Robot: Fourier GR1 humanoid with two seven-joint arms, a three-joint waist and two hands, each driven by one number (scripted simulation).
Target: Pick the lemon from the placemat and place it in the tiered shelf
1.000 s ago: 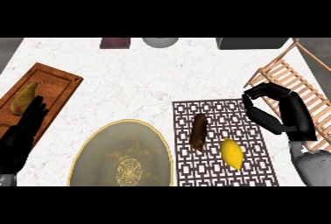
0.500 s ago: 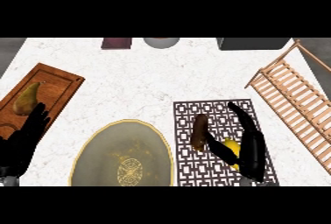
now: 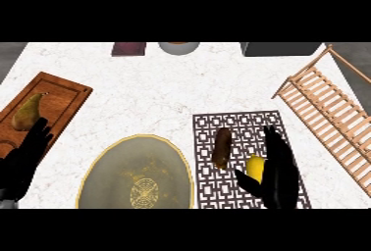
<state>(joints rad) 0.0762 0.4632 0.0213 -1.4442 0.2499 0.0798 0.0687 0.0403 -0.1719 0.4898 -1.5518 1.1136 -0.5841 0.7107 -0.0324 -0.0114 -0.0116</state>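
Observation:
The yellow lemon [image 3: 253, 165] lies on the dark lattice placemat [image 3: 233, 122], right of a brown oblong item [image 3: 223, 146]. My right hand [image 3: 279, 172] comes in from the lower edge and lies over the lemon's right side, with straight fingers pointing up the mat. Its thumb sits just below and left of the lemon, so the hand is open and the lemon partly hidden. The wooden tiered shelf [image 3: 326, 112] stands at the right edge. My left hand [image 3: 25, 158] rests open at the lower left.
A large gold-rimmed plate [image 3: 109, 162] sits left of the placemat. A wooden cutting board [image 3: 58, 93] holding a pear [image 3: 27, 112] is at the far left. A dark red item [image 3: 129, 48], a grey bowl [image 3: 179, 47] and a dark box [image 3: 279, 48] line the back edge.
My right hand has moved from beside the shelf down and left onto the placemat, settling against the lemon. The left hand has barely shifted.

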